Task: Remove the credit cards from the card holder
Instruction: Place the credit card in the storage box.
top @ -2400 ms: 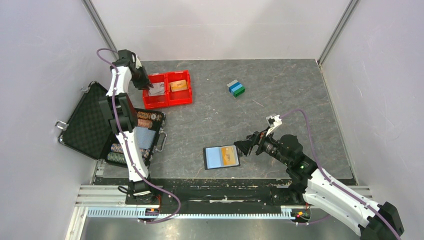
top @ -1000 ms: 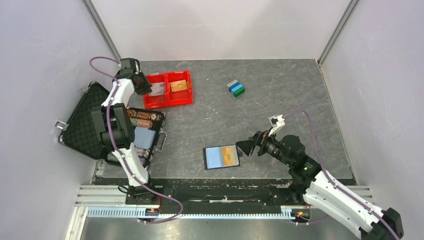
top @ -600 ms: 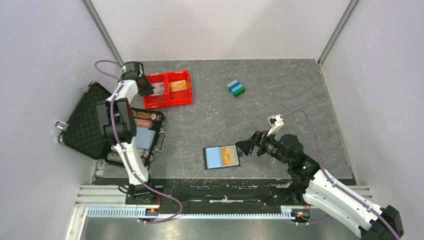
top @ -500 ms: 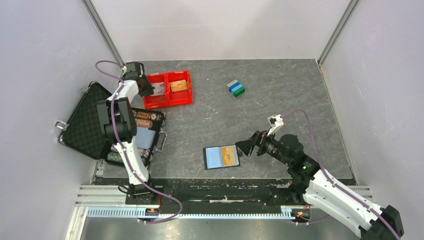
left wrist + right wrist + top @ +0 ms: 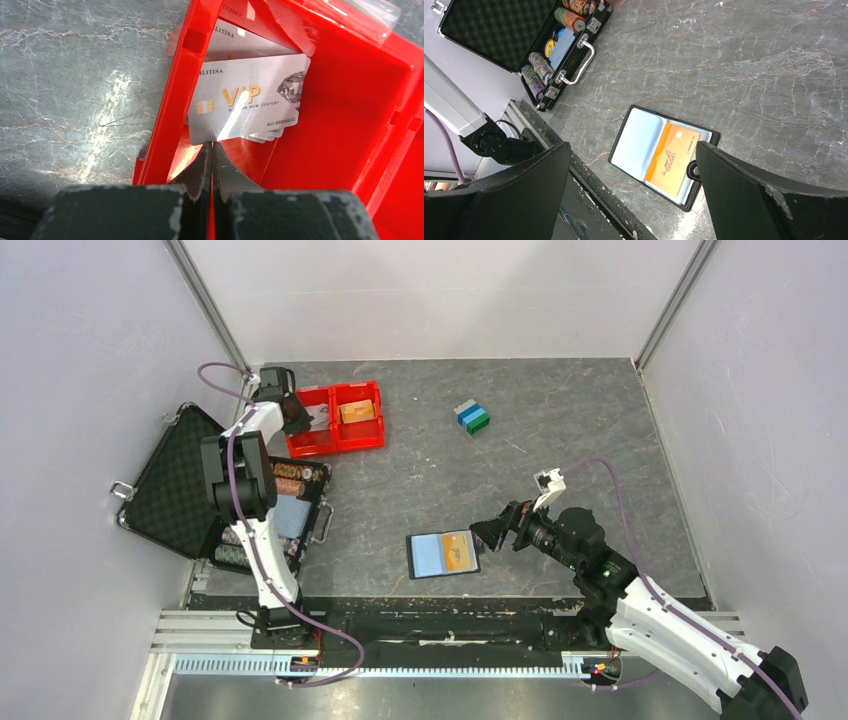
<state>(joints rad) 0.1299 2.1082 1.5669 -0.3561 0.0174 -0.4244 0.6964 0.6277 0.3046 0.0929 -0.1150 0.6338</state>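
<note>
The card holder (image 5: 442, 553) lies open on the table near the front, black-edged with a blue-grey face (image 5: 636, 142). An orange credit card (image 5: 459, 551) sits in its right half, also in the right wrist view (image 5: 672, 158). My right gripper (image 5: 490, 532) is open and empty, just right of the holder, which shows between its jaws (image 5: 633, 145). My left gripper (image 5: 297, 420) is shut at the left compartment of the red tray (image 5: 336, 445). Its tips (image 5: 211, 146) touch the near edge of a silver VIP card (image 5: 250, 102) lying on several whitish cards. An orange card (image 5: 358, 411) lies in the right compartment.
An open black foam-lined case (image 5: 180, 480) with poker chips (image 5: 290, 478) lies at the left, also in the right wrist view (image 5: 524, 25). Stacked grey, blue and green blocks (image 5: 471, 417) stand at the back centre. The red tray wall (image 5: 175, 100) is beside my left fingers.
My left gripper has moved slightly down at the left edge of the tray's left compartment. The right arm and the holder have hardly moved.
</note>
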